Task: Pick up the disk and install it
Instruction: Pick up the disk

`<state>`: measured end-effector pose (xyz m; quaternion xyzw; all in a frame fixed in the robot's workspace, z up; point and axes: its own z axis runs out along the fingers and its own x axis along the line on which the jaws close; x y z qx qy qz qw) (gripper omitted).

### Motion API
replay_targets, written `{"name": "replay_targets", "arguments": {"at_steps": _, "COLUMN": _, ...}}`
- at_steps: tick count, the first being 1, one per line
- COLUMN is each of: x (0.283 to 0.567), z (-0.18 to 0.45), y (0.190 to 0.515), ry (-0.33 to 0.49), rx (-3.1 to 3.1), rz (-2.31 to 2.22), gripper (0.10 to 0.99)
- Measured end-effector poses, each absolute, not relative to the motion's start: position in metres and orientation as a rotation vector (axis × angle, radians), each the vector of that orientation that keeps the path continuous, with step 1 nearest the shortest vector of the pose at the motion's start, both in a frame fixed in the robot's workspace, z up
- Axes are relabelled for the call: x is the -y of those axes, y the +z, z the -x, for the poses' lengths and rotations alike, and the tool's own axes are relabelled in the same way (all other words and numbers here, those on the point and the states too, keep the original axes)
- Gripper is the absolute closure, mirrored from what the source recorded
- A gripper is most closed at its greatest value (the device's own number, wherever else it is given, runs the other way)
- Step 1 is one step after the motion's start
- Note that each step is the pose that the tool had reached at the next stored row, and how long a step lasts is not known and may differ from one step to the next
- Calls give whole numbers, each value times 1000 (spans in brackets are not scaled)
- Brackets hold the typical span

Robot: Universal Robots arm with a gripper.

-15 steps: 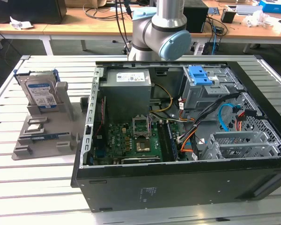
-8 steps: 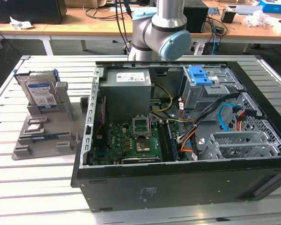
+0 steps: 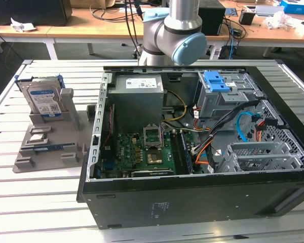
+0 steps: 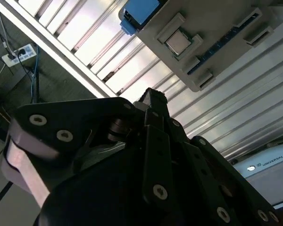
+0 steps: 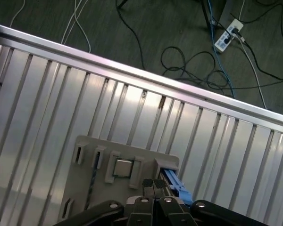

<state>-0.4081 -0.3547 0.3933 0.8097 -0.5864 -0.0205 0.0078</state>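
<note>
Exterior view. Disk [image 3: 43, 95] stands on edge in a grey holder [image 3: 66, 104] at the exterior view's left, label toward the camera, blue frame showing at its upper corners. Holder sits on the slatted table [image 3: 20, 202], just beside the open computer case [image 3: 192, 202]. Arm [image 3: 172, 30] rises at the upper middle of the frame, behind the case. Bare blue bracket [image 3: 216, 81] sits in the drive bay, upper right of the case interior. Disk not yet lifted.

Second wrist view. Tool [image 4: 153, 95] looks down on the table [image 4: 108, 52], fingers together, nothing between them. Holder [image 4: 217, 28] and the disk's [image 4: 139, 12] blue edge lie beyond the fingertips, apart from them. Chip [image 4: 179, 43] rests in a holder pocket.

First wrist view. Tool [image 5: 154, 184] closed up and empty, tips appearing over the holder [image 5: 118, 190], near the blue edge of the disk [image 5: 172, 181] and between it and the chip [image 5: 122, 167].

Judgement: step in hand is the reach for the disk. Done well, the fingers spread before any descent, centre over the disk's thin top edge, and square to its two flat faces, gripping above the holder walls. Lift wants to run straight up along the slot; a tilt could jam the blue frame.
</note>
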Motion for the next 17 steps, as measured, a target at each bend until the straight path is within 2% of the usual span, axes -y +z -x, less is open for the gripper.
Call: {"name": "replay_targets", "arguments": {"at_steps": 17, "x": 355, "z": 408, "y": 393, "ry": -62, "rx": 1806, "rz": -2548, "gripper": 980}}
